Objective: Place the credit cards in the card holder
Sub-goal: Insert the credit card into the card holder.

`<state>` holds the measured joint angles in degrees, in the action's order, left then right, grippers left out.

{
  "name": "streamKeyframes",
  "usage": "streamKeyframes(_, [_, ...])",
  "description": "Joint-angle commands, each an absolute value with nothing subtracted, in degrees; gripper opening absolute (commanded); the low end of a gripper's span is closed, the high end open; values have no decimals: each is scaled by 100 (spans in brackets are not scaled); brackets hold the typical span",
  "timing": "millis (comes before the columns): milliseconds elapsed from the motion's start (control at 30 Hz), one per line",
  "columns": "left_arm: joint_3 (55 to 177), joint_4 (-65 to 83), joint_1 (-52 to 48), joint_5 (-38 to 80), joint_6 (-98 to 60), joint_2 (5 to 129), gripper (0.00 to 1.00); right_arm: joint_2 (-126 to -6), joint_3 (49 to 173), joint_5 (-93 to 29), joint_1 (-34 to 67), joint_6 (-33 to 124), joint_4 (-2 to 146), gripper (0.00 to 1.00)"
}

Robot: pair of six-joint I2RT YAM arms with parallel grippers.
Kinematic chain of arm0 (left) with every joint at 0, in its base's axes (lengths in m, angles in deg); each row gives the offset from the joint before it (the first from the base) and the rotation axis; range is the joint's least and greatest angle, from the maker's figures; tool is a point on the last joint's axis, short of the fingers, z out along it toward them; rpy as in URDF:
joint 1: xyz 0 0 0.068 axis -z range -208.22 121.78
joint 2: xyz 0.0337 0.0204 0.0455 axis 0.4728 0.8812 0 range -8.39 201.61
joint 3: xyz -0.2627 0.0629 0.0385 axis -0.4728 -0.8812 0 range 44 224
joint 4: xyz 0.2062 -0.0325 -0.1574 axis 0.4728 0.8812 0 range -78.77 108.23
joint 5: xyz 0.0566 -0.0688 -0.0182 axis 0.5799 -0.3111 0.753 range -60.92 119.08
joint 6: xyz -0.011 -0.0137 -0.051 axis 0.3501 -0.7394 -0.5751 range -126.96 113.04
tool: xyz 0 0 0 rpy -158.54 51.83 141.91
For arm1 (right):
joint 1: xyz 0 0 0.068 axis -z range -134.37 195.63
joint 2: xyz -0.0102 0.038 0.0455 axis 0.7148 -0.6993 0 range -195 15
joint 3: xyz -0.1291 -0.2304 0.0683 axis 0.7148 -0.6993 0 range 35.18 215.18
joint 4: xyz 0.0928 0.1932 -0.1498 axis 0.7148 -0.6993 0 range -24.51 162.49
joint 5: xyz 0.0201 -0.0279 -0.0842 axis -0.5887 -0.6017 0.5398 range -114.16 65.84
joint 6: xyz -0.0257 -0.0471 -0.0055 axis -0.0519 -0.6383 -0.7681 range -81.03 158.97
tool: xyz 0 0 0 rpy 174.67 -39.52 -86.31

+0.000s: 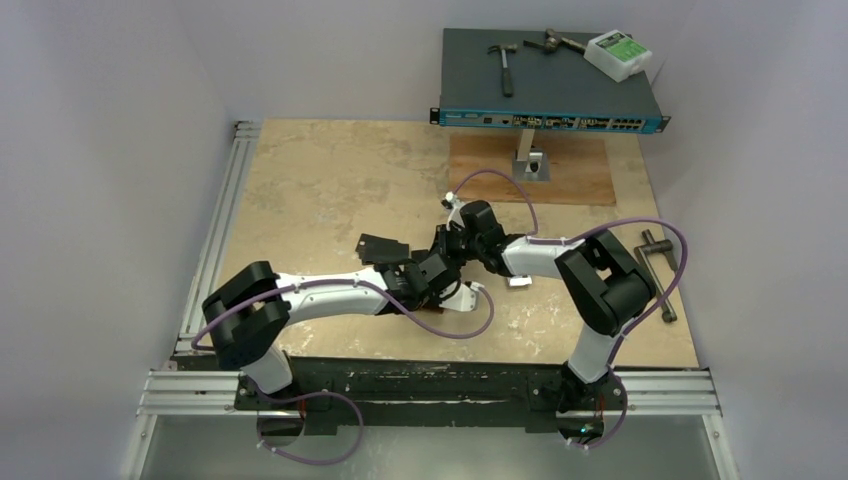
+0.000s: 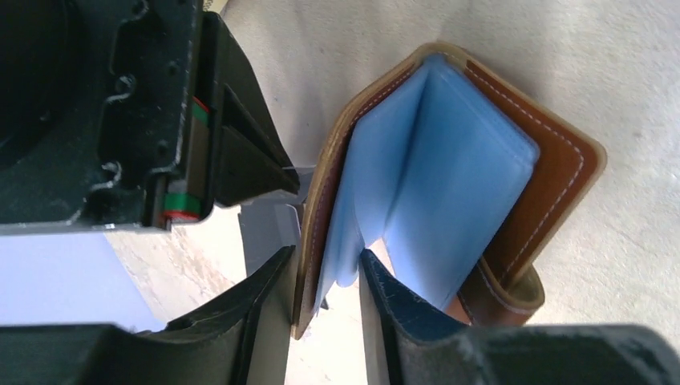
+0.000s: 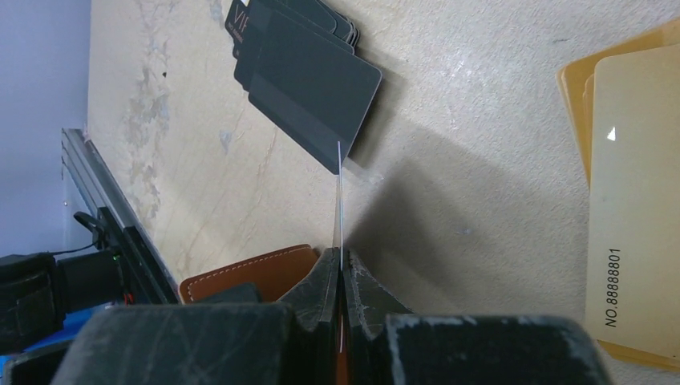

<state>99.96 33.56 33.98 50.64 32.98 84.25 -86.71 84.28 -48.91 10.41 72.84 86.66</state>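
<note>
Spanning the top view was the beige table, w/ a network switch at its 1 o'clock edge. Both arms met near centre. The left gripper was pinched narrow on one leather flap plus a blue pocket of the card holder, which gaped open. The right gripper was clamped tight on a thin card, seen edge-on. In right wrist view, black cards lay fanned at 11 o'clock and gold cards at 3 o'clock, both flat on the table.
</note>
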Motion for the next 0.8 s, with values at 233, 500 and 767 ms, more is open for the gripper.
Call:
streamKeyframes(233, [10857,4478,3023,4411,2372,8488,0,-8180,8643,-4552,1087,7188,8306,0])
streamKeyframes(500, [10885,5410,2737,4126,1563,7898,0,-6606,8634,-2898,1449,7459,7549,0])
streamKeyframes(767, [11596,6215,2049,3480,68,8025,0,-4734,7367,-2122,1445,8310,7528,0])
